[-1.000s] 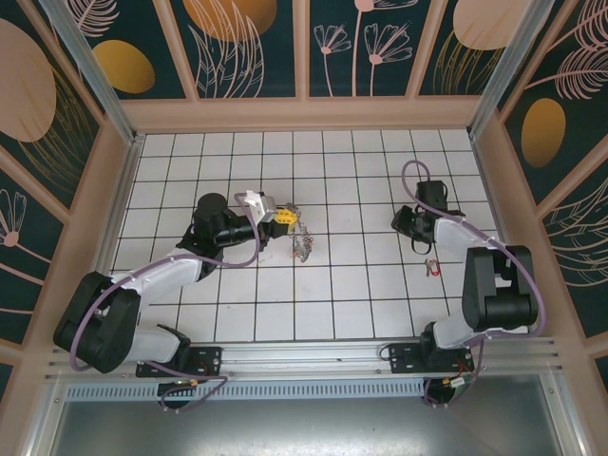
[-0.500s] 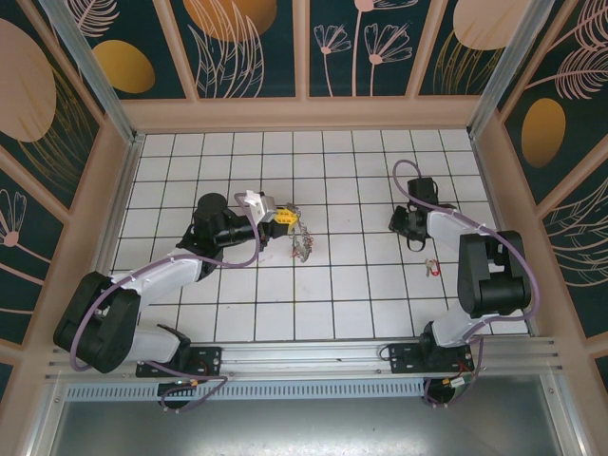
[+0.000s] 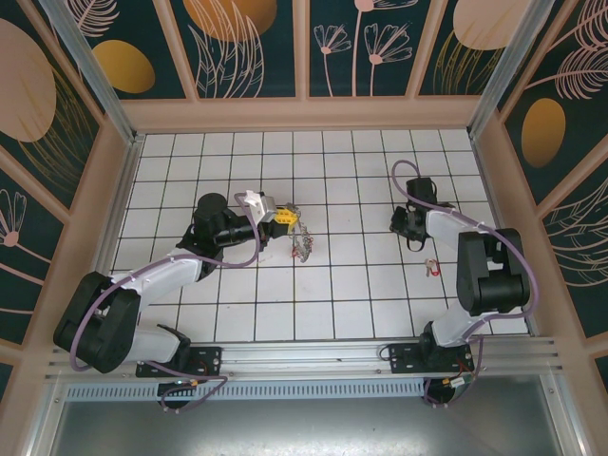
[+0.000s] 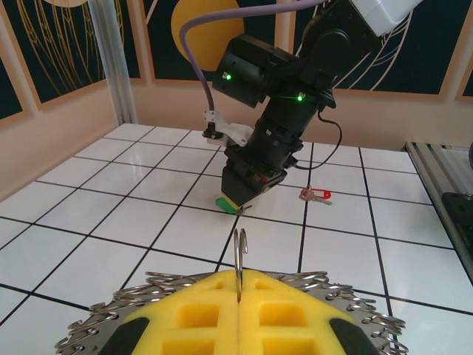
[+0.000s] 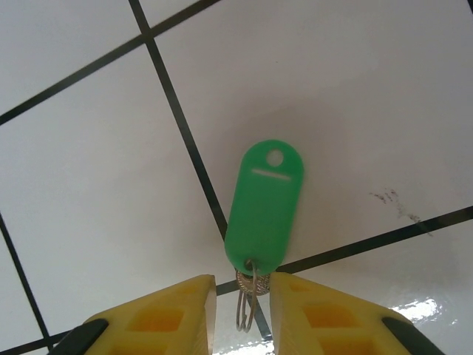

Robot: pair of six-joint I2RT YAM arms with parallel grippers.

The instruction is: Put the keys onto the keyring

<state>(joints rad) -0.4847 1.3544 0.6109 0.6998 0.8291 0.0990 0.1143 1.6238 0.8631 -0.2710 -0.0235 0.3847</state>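
Note:
The keyring [image 3: 304, 247], a flat grey ring rimmed with small wire loops, hangs tilted at mid table. My left gripper [image 3: 285, 217] is shut on one upright wire loop [image 4: 240, 251] of its rim [image 4: 355, 305], pinched between the yellow pads [image 4: 239, 296]. One of the keys, with a green tag [image 5: 264, 203], lies flat on the floor tiles. My right gripper [image 5: 242, 296] points down over it, open, with a yellow finger [image 5: 174, 310] on each side of the key's small split ring and a gap left on both sides. The left wrist view shows that gripper [image 4: 240, 203] over the green tag [image 4: 224, 204].
A second key with a red tag [image 3: 432, 269] lies on the tiles just near of the right gripper, also seen from the left wrist [image 4: 316, 194]. Wooden walls [image 3: 304, 114] enclose the white tiled floor.
The right arm's elbow has swung back and its wrist has shifted slightly left and away over the green-tagged key. The left arm and the keyring have not moved.

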